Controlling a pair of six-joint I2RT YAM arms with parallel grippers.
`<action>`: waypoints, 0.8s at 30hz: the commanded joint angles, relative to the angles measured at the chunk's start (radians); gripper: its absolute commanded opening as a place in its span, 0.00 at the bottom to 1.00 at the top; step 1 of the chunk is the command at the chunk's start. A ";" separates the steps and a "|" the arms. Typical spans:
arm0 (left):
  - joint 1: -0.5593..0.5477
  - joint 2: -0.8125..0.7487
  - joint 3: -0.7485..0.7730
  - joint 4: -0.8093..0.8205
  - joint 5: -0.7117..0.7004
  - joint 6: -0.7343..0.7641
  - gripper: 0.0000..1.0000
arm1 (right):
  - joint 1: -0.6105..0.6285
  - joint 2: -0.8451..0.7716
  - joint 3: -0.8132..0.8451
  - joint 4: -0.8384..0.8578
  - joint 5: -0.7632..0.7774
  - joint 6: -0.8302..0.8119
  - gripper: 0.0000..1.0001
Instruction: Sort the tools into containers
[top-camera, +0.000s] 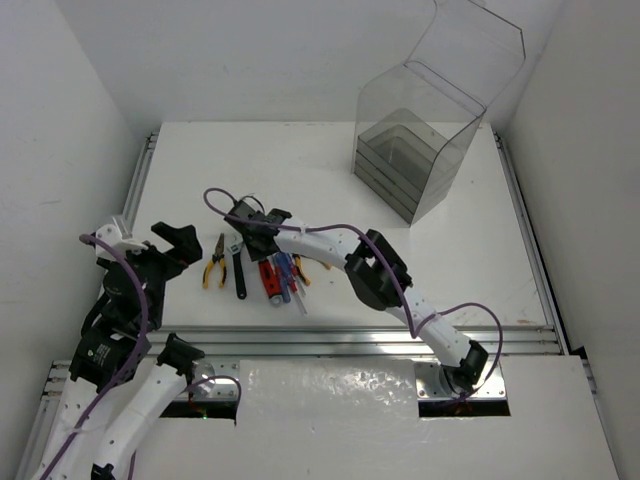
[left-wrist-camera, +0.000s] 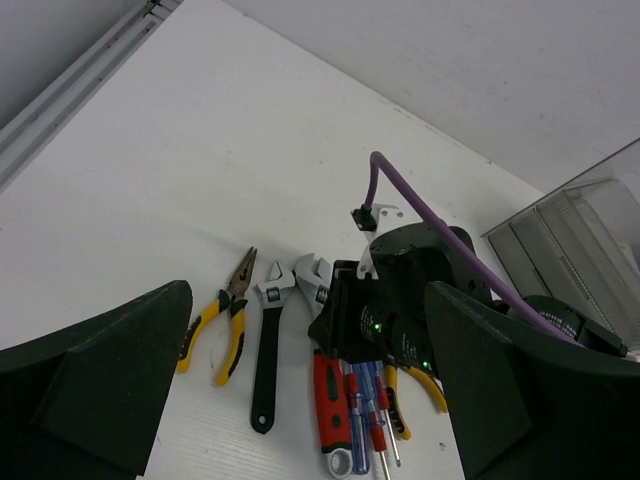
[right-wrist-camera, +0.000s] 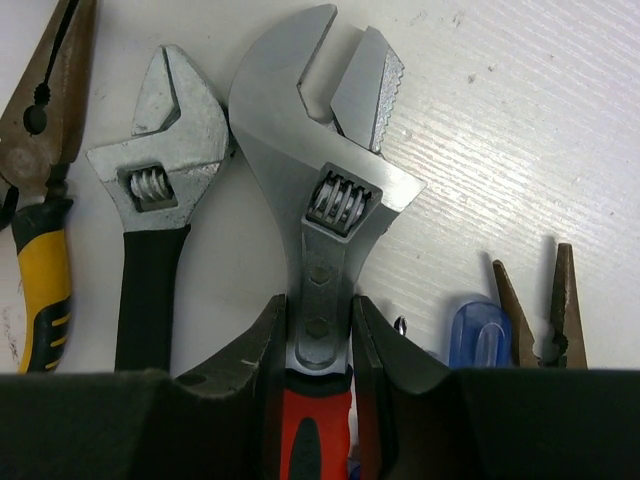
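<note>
The tools lie in a row at the table's front left: yellow pliers, a black-handled wrench, a red-handled wrench, blue and red screwdrivers and second yellow pliers. My right gripper is low over the row, its jaws closed on the shank of the red-handled wrench, which still lies flat. My left gripper is open and empty, held above the table left of the tools. The stacked grey trays sit inside the tall clear box at the back right.
The box's curved cover stands open. In the right wrist view the black-handled wrench lies close on the left, and a blue screwdriver handle and pliers tips on the right. White walls enclose the table.
</note>
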 joint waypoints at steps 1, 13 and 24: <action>0.011 -0.015 0.006 0.045 0.005 0.013 1.00 | -0.017 0.008 -0.150 0.019 -0.074 0.005 0.00; 0.011 -0.037 0.003 0.044 0.002 0.010 1.00 | -0.023 -0.267 -0.307 0.316 -0.152 0.011 0.00; 0.011 -0.031 0.003 0.045 0.005 0.012 1.00 | -0.066 -0.416 -0.505 0.563 -0.345 0.049 0.00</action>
